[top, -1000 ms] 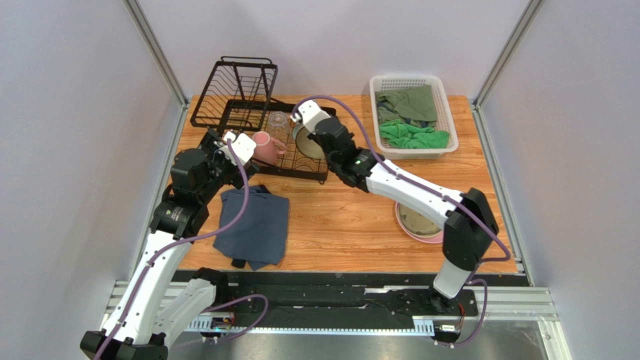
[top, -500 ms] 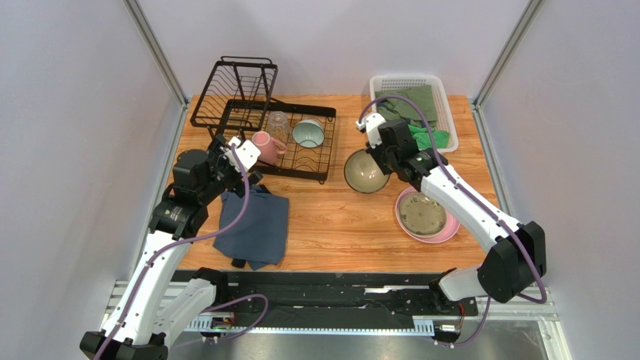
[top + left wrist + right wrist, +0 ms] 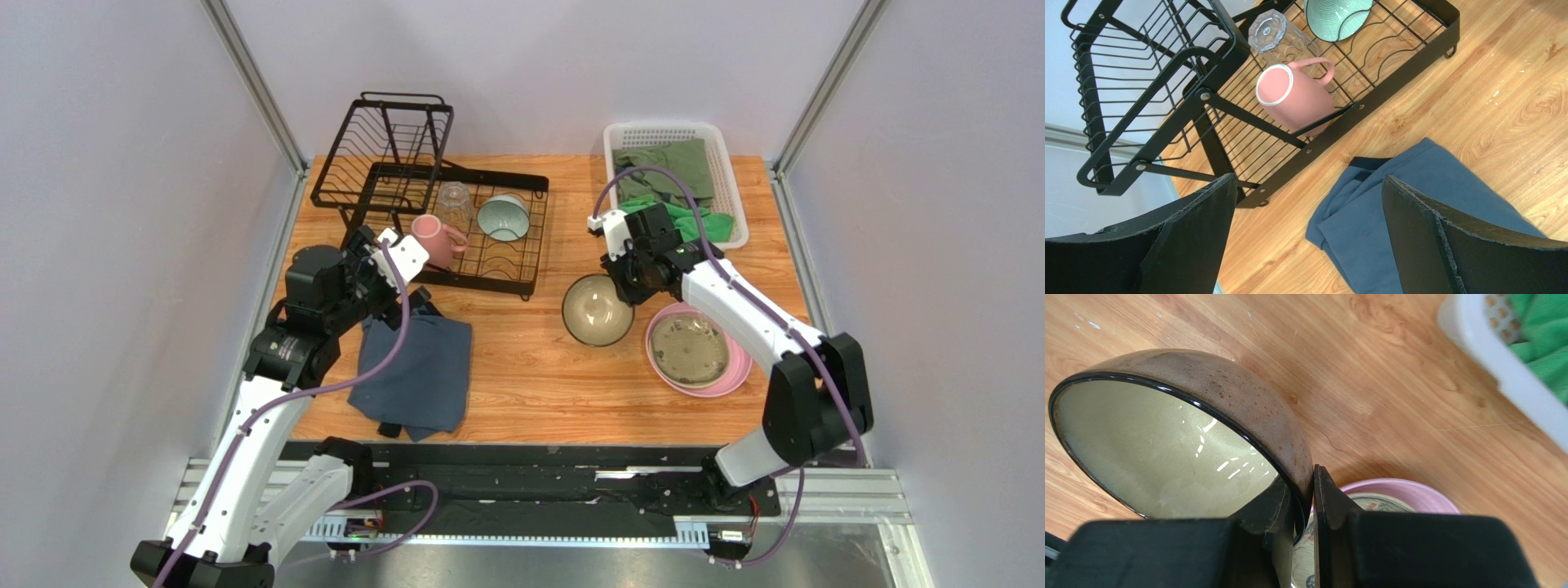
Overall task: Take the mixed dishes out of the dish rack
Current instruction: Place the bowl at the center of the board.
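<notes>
Right gripper (image 3: 1304,478) astride bowl (image 3: 1168,447), rim part-hidden

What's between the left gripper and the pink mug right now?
Left wrist view: the front rail of the rack runs just before the mug. Nearer the open left gripper there is only bare table and the cloth corner.
</notes>
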`<state>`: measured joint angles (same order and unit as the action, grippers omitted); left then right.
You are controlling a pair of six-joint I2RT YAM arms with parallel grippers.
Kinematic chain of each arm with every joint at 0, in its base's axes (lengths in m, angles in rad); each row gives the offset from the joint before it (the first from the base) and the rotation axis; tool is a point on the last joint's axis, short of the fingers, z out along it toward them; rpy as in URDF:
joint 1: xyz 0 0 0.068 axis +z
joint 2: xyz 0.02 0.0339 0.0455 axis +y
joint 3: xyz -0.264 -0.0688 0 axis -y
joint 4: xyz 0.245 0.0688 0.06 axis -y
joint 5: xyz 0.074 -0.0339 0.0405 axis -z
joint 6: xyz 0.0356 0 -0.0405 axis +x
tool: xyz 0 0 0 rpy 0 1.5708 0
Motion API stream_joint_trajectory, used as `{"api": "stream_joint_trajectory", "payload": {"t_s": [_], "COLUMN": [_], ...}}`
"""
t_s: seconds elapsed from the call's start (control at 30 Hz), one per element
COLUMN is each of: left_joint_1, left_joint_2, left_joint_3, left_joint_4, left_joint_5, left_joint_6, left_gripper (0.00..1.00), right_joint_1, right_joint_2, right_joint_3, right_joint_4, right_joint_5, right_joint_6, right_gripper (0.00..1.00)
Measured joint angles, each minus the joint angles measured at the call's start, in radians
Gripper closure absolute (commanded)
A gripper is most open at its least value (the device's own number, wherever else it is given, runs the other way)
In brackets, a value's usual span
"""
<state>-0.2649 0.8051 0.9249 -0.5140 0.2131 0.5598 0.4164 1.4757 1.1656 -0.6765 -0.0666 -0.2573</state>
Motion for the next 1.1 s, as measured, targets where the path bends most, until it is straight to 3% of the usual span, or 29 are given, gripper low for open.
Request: {"api": "stream_joint_trajectory", "payload": {"t_s": [0.33,1.1], "left_joint_1": [0.0,0.0], "left_joint_2": [0.0,-0.029], "left_joint_3": [0.0,0.0], "left_joint_4": [-0.018,-0.039], "left_joint_5": [0.006,0.006], "left_joint_6": [0.007,0.018], "left_gripper": [0.05,0.05], "right_joint_1": [-0.035,-0.071], "right_joint_2": [0.2,0.34], "right_joint_3": [0.072,0.214], "right_joint_4": [-0.003,0.0], "right_joint_5": [-0.022,-0.04], "right_joint_6": [0.0,-0.027], "right_gripper": [1.0,1.0]}}
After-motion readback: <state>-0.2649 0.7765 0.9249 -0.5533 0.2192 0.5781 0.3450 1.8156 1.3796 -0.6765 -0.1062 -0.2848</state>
